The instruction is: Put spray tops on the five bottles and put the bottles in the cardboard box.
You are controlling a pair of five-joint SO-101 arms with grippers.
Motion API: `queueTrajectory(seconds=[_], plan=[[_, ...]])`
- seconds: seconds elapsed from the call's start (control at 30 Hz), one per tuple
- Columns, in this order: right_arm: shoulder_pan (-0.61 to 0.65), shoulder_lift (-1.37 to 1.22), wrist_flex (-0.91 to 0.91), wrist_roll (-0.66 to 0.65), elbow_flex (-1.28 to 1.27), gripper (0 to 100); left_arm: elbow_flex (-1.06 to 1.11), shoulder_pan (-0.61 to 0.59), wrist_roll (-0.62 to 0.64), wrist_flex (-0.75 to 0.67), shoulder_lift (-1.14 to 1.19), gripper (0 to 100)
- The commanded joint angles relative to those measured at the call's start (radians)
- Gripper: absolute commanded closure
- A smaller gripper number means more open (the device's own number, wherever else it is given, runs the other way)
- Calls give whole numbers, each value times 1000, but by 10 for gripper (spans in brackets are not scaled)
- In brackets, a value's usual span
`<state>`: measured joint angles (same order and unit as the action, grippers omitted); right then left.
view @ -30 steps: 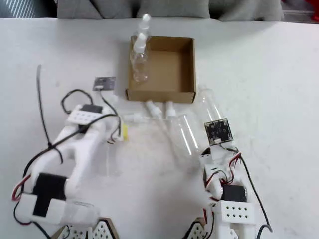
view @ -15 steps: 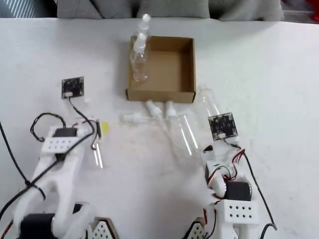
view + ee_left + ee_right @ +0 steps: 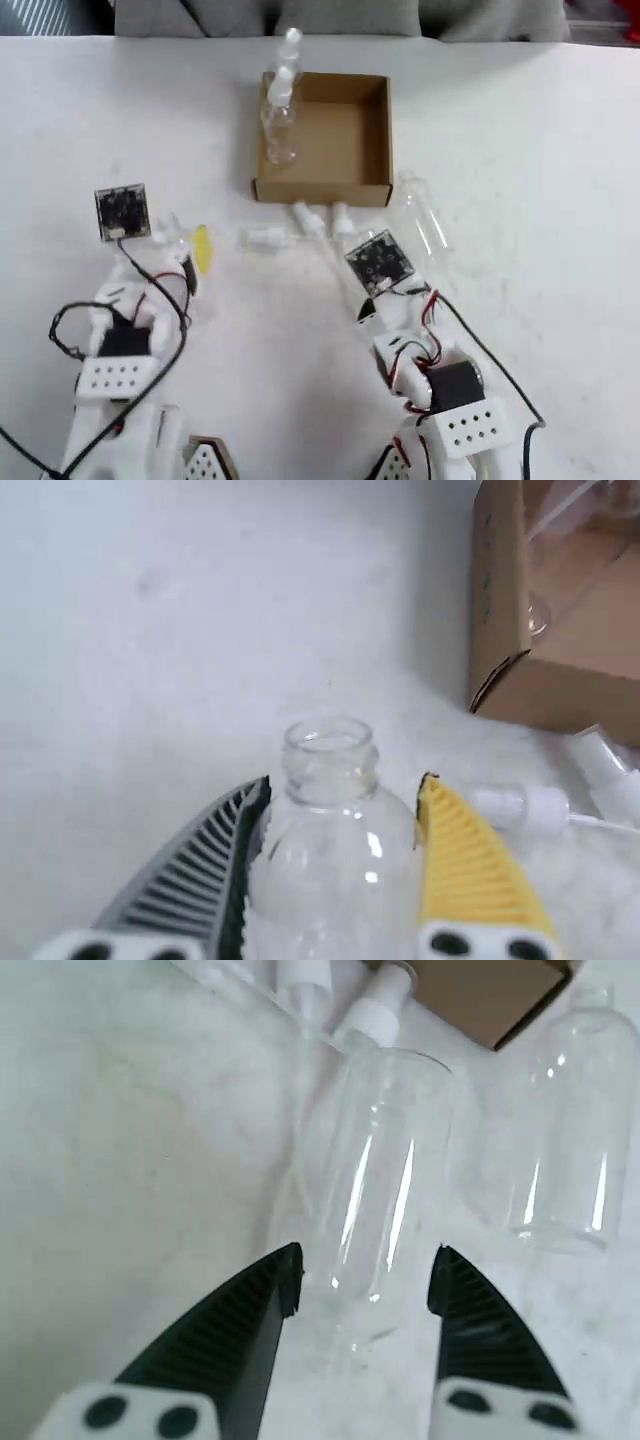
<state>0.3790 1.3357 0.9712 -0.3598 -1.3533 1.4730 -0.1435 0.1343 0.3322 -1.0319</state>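
Observation:
My left gripper point(image 3: 345, 785) is shut on a clear bottle point(image 3: 330, 860) with an open neck, its grey and yellow fingers pressing the shoulders. In the high view the left arm point(image 3: 120, 345) is at the table's front left. My right gripper point(image 3: 367, 1260) is open, its black fingers either side of the neck end of an uncapped bottle point(image 3: 385, 1170) lying on the table. Another uncapped bottle point(image 3: 570, 1150) lies beside it. Loose spray tops point(image 3: 305, 218) lie in front of the cardboard box point(image 3: 375, 140). Two capped bottles point(image 3: 280, 110) stand at the box's left wall.
The box's front wall point(image 3: 560, 695) is just beyond the spray tops point(image 3: 530, 805). The other uncapped bottle point(image 3: 425, 215) lies off the box's front right corner. Cables trail from both arms. Open white table stretches to the far left and far right.
The left arm has drawn back from the spray tops to the left front. The right arm has swung left, over an uncapped lying bottle.

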Motion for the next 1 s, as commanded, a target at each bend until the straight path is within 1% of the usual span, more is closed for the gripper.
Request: queueTrajectory(seconds=[0.0, 0.1, 0.17, 0.27, 0.4, 0.53, 0.6, 0.83, 0.97], plan=[[65, -145, 8, -17, 135, 813, 21, -4, -104, -29, -136, 910], [114, -357, 8, -41, 249, 812, 20, -8, -158, 14, -179, 910], [136, -509, 5, -100, 338, 812, 17, -12, -160, 23, -179, 910], [168, -711, 4, -210, 460, 810, 12, -58, -158, 18, -180, 910], [234, -921, 2, -333, 591, 805, 5, -74, -158, 20, -179, 910], [285, -1059, 2, -450, 712, 731, 6, -74, -163, 20, -179, 910], [295, -1112, 2, -489, 778, 711, 6, -74, -164, 20, -179, 910], [302, -1265, 7, -710, 947, 709, 9, -70, -166, 20, -179, 910], [315, -1362, 7, -735, 1054, 708, 9, -70, -166, 18, -179, 910]])
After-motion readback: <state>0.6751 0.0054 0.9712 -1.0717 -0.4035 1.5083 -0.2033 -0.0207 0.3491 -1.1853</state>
